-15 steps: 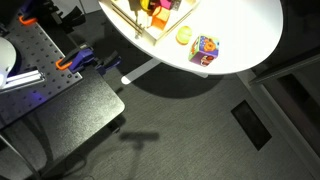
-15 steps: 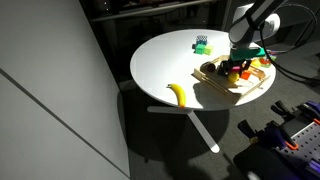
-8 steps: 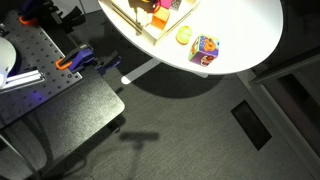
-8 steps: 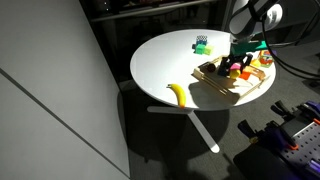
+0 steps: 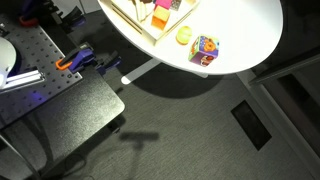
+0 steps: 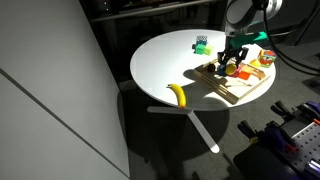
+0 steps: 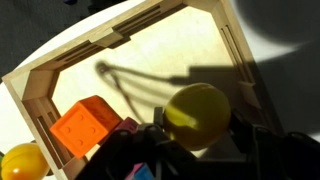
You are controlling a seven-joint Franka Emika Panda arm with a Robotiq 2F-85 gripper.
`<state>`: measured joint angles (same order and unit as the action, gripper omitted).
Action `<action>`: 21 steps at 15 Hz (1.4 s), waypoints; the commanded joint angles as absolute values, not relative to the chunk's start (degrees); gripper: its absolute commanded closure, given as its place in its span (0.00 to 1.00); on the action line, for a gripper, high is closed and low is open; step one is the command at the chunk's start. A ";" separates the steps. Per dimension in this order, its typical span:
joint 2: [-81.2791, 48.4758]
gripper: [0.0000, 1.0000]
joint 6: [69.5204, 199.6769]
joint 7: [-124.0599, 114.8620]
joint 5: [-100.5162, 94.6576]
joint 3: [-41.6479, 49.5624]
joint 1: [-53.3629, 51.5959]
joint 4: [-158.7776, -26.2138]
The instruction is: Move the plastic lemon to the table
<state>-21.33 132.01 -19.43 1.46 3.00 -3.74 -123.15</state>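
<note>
In the wrist view a yellow plastic lemon (image 7: 197, 112) sits between the dark jaws of my gripper (image 7: 198, 138), which is shut on it. It hangs over the floor of the pale wooden tray (image 7: 150, 50) and casts a shadow there. In an exterior view my gripper (image 6: 232, 63) is over the far-left part of the tray (image 6: 245, 90), which stands on the round white table (image 6: 165, 65). The table also shows in an exterior view (image 5: 240, 35), where my gripper is out of frame.
An orange cube (image 7: 88, 125) lies in the tray. On the table are a banana (image 6: 178, 94), a colourful cube (image 5: 205, 49) and a small yellow round thing (image 5: 183, 36). A grey perforated bench (image 5: 30, 60) stands beside the table.
My gripper has moved left across the tray, toward its edge, with the lemon in it. The things on the table have not moved.
</note>
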 commanded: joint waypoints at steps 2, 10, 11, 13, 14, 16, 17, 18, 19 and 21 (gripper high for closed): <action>-19.04 0.60 129.77 -15.91 -1.40 1.32 -5.35 -122.75; -22.17 0.60 128.07 -16.59 -4.56 -0.95 -9.00 -117.53; -23.23 0.60 127.86 -16.70 -4.43 -1.10 -9.29 -116.48; -25.41 0.60 128.10 -17.04 -4.49 -1.12 -9.88 -114.65; -26.68 0.60 128.29 -17.28 -4.53 -1.07 -10.17 -113.69; -29.08 0.60 128.29 -17.43 -4.40 -0.96 -10.65 -111.87; -30.46 0.60 128.42 -17.72 -4.43 -0.85 -10.99 -110.85; -31.55 0.60 128.27 -17.75 -4.34 -0.82 -11.22 -109.99; -32.69 0.60 128.15 -17.83 -4.26 -0.79 -11.49 -109.09; -34.26 0.60 127.95 -18.00 -4.31 -0.69 -12.10 -107.68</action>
<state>-31.25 129.84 -16.86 -3.16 -1.02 -11.16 -111.58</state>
